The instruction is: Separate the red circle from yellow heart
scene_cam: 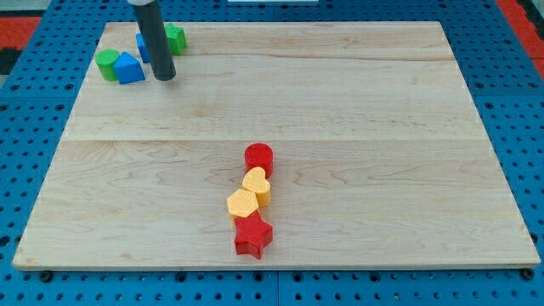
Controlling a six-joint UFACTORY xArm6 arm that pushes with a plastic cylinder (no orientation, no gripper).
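The red circle (258, 157) stands a little below the board's middle. The yellow heart (257, 184) touches it just below. A second yellow block (243, 204) and a red star (252, 235) continue the line toward the view's bottom, all touching. My tip (164, 76) rests on the board near the top left corner, far from the red circle and the yellow heart.
Near my tip at the top left stand a green block (107, 64), a blue block (129, 68), another blue block (142, 44) partly hidden behind the rod, and a green block (175, 37). The wooden board (382, 127) lies on a blue perforated table.
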